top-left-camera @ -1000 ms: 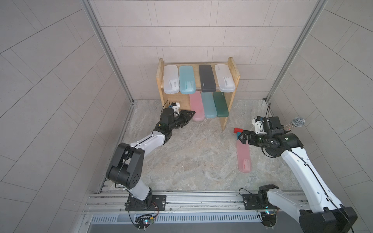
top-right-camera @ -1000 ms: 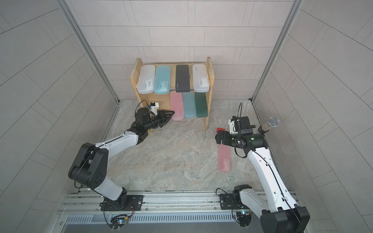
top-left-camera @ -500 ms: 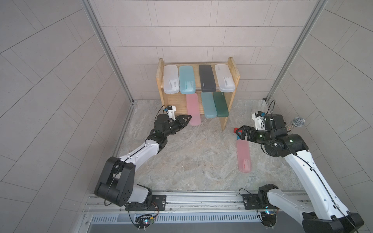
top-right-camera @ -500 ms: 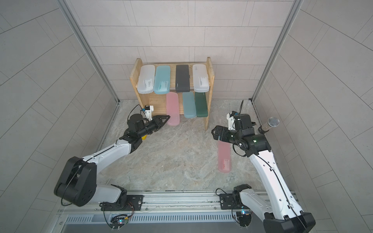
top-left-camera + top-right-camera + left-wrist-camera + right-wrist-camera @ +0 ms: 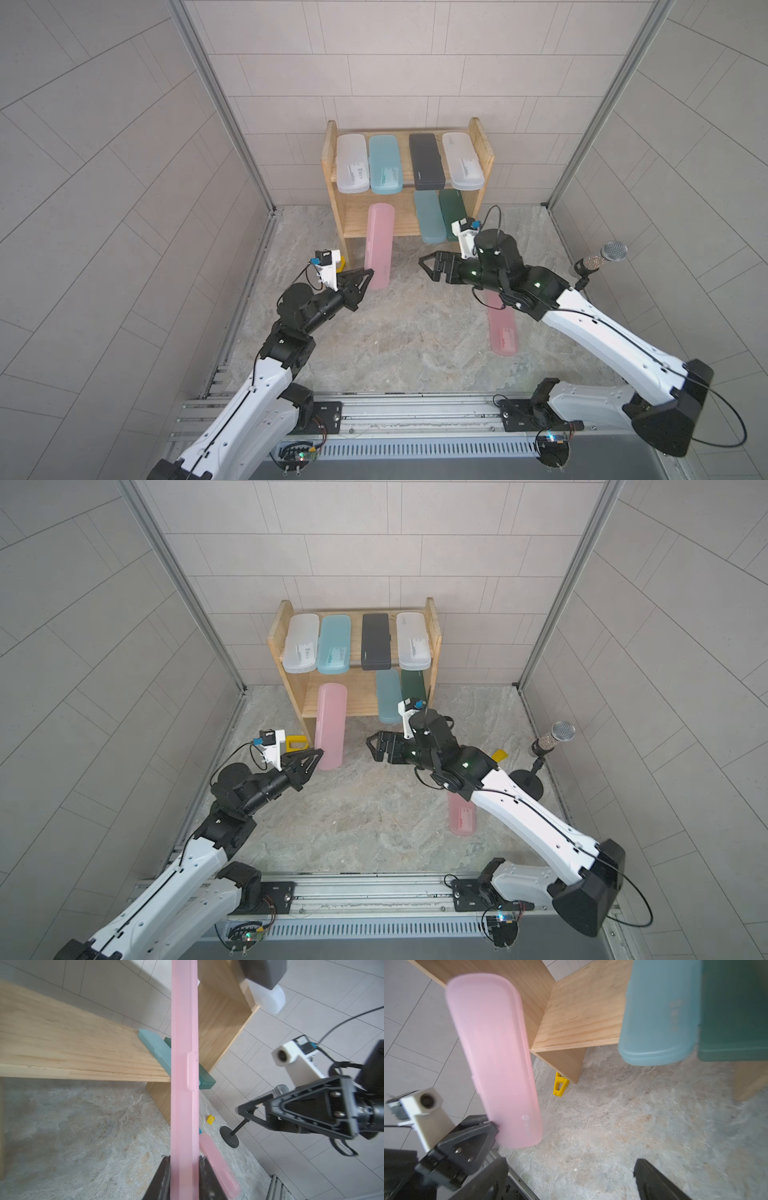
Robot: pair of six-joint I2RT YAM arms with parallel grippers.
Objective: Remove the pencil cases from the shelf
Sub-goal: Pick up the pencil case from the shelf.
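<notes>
The pine shelf [image 5: 487, 162] holds two white cases [image 5: 352, 163] [image 5: 462, 161], a teal case [image 5: 385, 164] and a black case [image 5: 426, 161] on its top tier. A teal case [image 5: 430, 216] and a dark green case [image 5: 453, 210] lie on the lower tier. My left gripper [image 5: 368, 274] [image 5: 184, 1178] is shut on the near end of a pink case [image 5: 378, 245] [image 5: 184, 1064], whose far end lies over the lower tier's front. My right gripper [image 5: 428, 266] [image 5: 571, 1180] hangs open and empty before the shelf. A second pink case [image 5: 503, 332] lies on the floor under the right arm.
A microphone on a round black stand [image 5: 598, 262] rises at the right wall. A yellow frame [image 5: 297, 742] leans by the shelf's left leg, and a small yellow block [image 5: 498, 755] sits behind the right arm. Metal rails [image 5: 374, 411] run along the front.
My left gripper has drawn back toward the front left, pulling the pink case out of the lower tier. My right arm has left the floor case and swung toward the shelf, open.
</notes>
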